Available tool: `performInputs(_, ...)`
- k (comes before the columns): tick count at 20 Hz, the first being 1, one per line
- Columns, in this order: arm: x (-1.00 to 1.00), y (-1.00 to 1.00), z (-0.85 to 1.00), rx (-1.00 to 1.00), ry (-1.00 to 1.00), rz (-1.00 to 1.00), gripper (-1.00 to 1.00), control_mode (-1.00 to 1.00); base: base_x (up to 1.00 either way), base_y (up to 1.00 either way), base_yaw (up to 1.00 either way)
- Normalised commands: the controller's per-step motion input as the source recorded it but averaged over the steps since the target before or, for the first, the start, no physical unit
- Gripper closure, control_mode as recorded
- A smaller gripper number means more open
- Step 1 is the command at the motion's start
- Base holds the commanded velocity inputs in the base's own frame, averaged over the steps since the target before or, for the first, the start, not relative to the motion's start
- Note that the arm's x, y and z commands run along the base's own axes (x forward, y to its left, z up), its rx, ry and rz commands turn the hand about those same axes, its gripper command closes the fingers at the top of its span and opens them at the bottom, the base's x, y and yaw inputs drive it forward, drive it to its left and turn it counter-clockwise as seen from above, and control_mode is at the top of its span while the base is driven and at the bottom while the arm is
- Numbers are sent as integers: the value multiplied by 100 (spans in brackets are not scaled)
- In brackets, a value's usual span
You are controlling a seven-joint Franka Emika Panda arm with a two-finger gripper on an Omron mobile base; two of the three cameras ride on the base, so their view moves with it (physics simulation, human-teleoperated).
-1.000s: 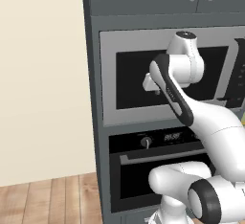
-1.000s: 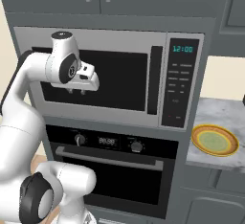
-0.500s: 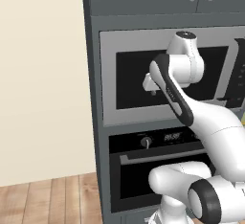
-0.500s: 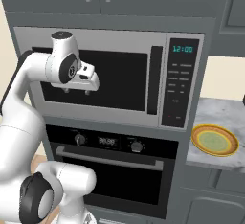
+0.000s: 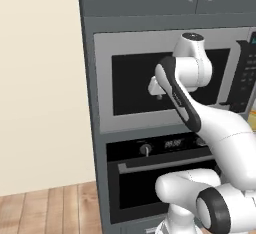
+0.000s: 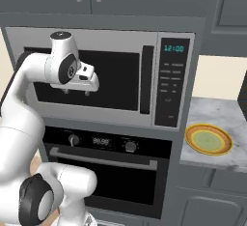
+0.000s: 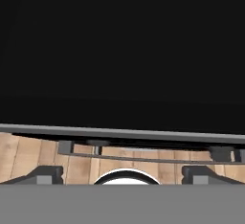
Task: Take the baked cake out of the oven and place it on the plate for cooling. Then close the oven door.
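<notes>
Gripper (image 6: 77,91) hangs in front of the microwave (image 6: 106,77), fingers spread wide and holding nothing. The oven (image 6: 103,172) sits below with its door (image 6: 106,184) shut, so any cake inside is hidden. The sensible move is to drop the hand to the long silver bar handle (image 6: 101,158), square up and pull evenly. The plate (image 6: 209,139), round and shallow, waits on the marbled counter (image 6: 212,123).
</notes>
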Motion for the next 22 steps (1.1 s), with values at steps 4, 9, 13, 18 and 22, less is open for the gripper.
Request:
performInputs(4,0,0,0,0,0,0,-100,100,4,-61,-5)
performInputs(9,0,0,0,0,0,0,-100,100,1,-62,-5)
performInputs(13,0,0,0,0,0,0,-100,100,-2,-56,-8)
performInputs(18,0,0,0,0,0,0,-100,100,-41,-30,-1)
performInputs(22,0,0,0,0,0,0,-100,100,-10,0,-8)
